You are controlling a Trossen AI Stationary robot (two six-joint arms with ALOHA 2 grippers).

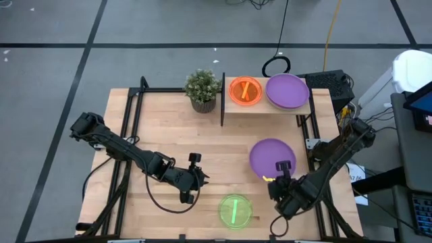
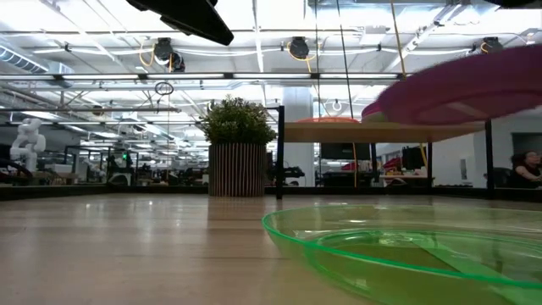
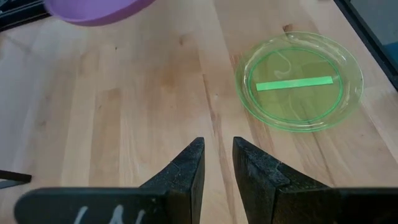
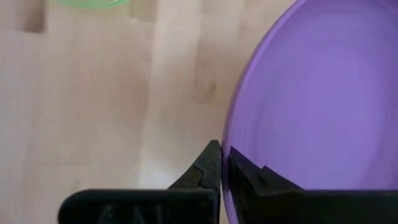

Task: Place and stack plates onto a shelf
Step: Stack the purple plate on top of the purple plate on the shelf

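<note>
I hold a purple plate (image 1: 272,158) by its near rim, my right gripper (image 4: 224,163) pinching that rim between its two dark fingers. In the low view this plate (image 2: 461,89) hangs clear above the worktop (image 1: 169,135), tilted a little, so it rests on nothing.

Beyond it, at the far edge of the worktop, stands the shelf (image 1: 270,108), a light-wood board on a black frame. Two plates lie on it side by side: a small orange plate (image 1: 246,90) toward the left and a second purple plate (image 1: 287,90) just beside it on the right.

A lime green plate (image 1: 235,210) lies flat on the worktop near the front edge, to the left of my right gripper and apart from it. A green strip shows through its middle.

My left gripper (image 3: 217,158) hovers over bare wood left of the green plate, its fingers spread only a narrow way and holding nothing.

A potted plant (image 1: 202,90) stands on the worktop just beside the shelf's left end, next to the thin black upright.
</note>
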